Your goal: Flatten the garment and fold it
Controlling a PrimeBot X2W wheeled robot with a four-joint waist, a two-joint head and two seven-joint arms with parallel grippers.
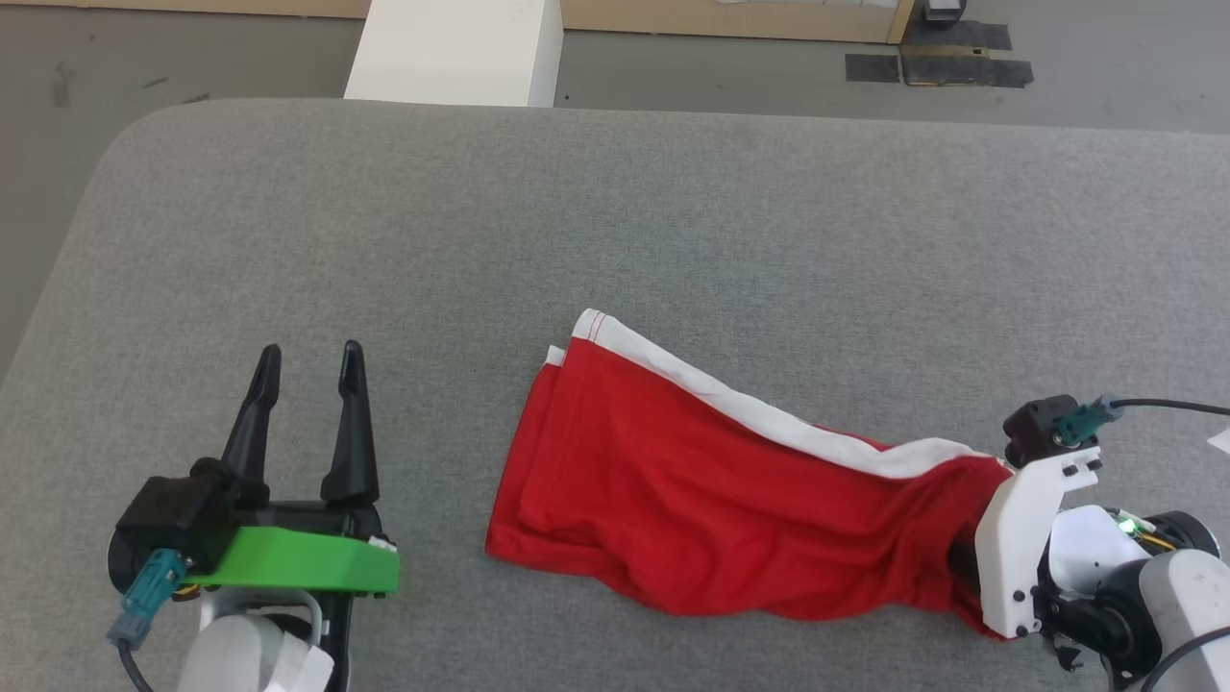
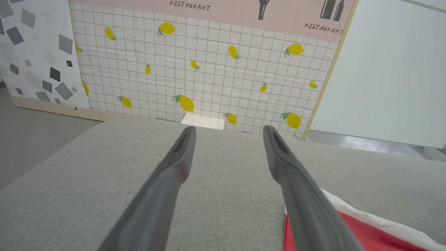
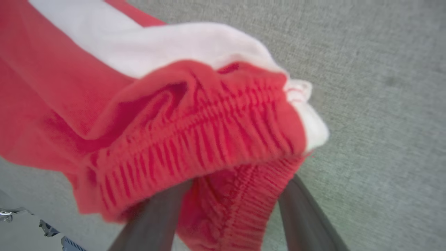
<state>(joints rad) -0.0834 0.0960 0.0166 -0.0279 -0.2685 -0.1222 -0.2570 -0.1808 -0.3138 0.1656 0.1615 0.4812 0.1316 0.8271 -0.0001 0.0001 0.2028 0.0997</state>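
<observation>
Head view: grey padded surface carries the garment right of centre, leg hems toward the left gripper, whose fingers are spread and clear of the cloth. Right gripper: fingers apart at the elastic waistband, tips hidden under it, so I cannot tell whether it grips.

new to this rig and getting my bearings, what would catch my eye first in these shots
The bright red garment with its white stripe stands out, lying rumpled on the grey padded surface, right of centre in the head view. The right gripper is at its elastic waistband end, fingertips buried in the bunched fabric, so its grip can't be judged. The left gripper is open and empty, off to the garment's left.
</observation>
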